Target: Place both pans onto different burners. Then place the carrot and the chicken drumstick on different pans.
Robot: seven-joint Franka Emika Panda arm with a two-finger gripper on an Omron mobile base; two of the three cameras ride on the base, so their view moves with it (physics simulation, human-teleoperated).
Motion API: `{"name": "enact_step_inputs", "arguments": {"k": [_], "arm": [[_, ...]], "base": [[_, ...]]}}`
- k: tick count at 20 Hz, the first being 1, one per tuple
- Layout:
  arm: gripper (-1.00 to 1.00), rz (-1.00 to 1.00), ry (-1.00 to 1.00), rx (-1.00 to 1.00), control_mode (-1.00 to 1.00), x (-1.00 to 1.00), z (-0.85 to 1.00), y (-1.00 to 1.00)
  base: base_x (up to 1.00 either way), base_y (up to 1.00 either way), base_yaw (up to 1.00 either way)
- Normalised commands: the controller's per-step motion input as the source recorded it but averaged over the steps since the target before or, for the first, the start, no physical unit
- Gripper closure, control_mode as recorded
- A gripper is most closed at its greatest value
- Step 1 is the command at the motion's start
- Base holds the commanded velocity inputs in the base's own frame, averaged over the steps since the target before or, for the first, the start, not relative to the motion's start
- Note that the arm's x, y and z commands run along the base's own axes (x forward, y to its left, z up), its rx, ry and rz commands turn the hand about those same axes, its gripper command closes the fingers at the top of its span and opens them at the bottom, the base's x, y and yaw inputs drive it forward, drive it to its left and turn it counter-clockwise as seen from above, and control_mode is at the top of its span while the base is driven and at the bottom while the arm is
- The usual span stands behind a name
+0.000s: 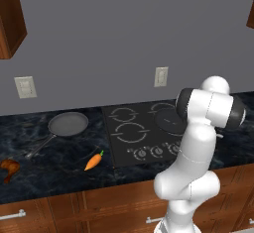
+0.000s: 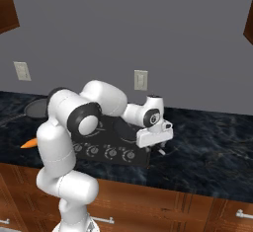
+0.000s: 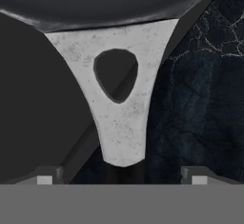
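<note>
One dark grey pan (image 1: 68,124) lies on the counter left of the cooktop (image 1: 119,147), its thin handle pointing front-left. A second dark pan (image 1: 168,120) rests on the cooktop's right side, partly behind my arm. Its pale grey handle bracket (image 3: 121,118) with a hole fills the hand view. My gripper (image 3: 121,178) is open, low over the cooktop's right edge, its fingertips (image 3: 45,178) wide on either side of that handle's stem. From the right base view the gripper (image 2: 160,149) hangs by the cooktop corner. The carrot (image 1: 93,161) lies front-left of the knobs. The drumstick (image 1: 9,167) sits far left.
Two bare burner rings (image 1: 130,133) show on the cooktop's left half, with knobs (image 1: 149,151) along its front. Dark marble counter (image 2: 207,147) stretches right of the cooktop. A wall outlet (image 1: 161,76) and a switch plate (image 1: 25,87) sit behind; wooden cabinets hang at both upper corners.
</note>
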Motion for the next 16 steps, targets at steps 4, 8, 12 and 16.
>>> {"name": "enact_step_inputs", "arguments": {"k": [4,8,12,16], "arm": [[-1.00,-0.05,-0.01,0.00,-1.00,-0.01,0.17,0.11],[-1.00,-0.08,0.00,0.00,-1.00,-0.04,0.24,0.17],[-1.00,-0.12,0.00,0.00,-1.00,-0.02,0.31,0.22],[-1.00,-0.19,-0.01,0.00,-1.00,-0.06,0.19,0.38]], "base": [[0.00,0.00,0.00],[0.00,0.00,0.00],[0.00,0.00,0.00],[0.00,0.00,0.00]]}}
